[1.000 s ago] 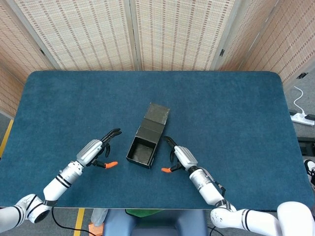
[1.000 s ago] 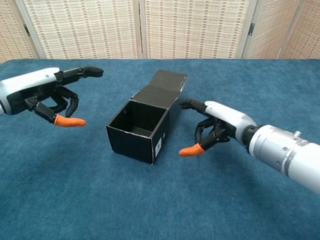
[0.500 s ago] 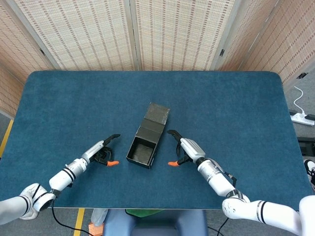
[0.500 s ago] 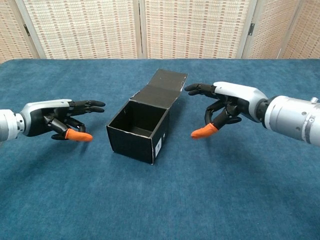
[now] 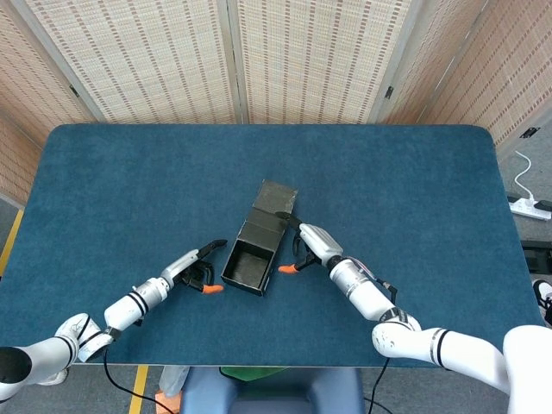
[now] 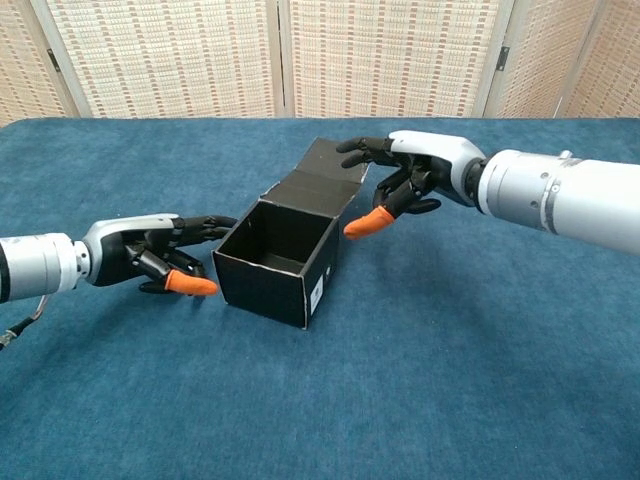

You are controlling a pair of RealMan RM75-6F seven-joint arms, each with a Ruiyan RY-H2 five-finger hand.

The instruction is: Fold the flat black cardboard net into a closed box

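A black cardboard box [image 5: 251, 263] [image 6: 279, 257] stands open-topped at the middle of the table, its lid flap [image 5: 276, 202] [image 6: 336, 165] lying back on the far side. My left hand [image 5: 199, 271] [image 6: 163, 259] lies low beside the box's left wall, fingers stretched toward it, holding nothing. My right hand [image 5: 306, 243] [image 6: 400, 178] hovers at the box's far right corner near the lid flap, fingers partly curled and apart, nothing in it. Whether either hand touches the cardboard I cannot tell.
The blue felt table [image 5: 129, 181] [image 6: 480, 380] carries only the box. Woven folding screens [image 5: 285, 52] stand behind the far edge. A power strip and cable [image 5: 528, 203] lie on the floor to the right.
Both hands have closed in on the box: the left slid right and down to its left wall, the right rose and moved left toward the lid flap. The box has not shifted.
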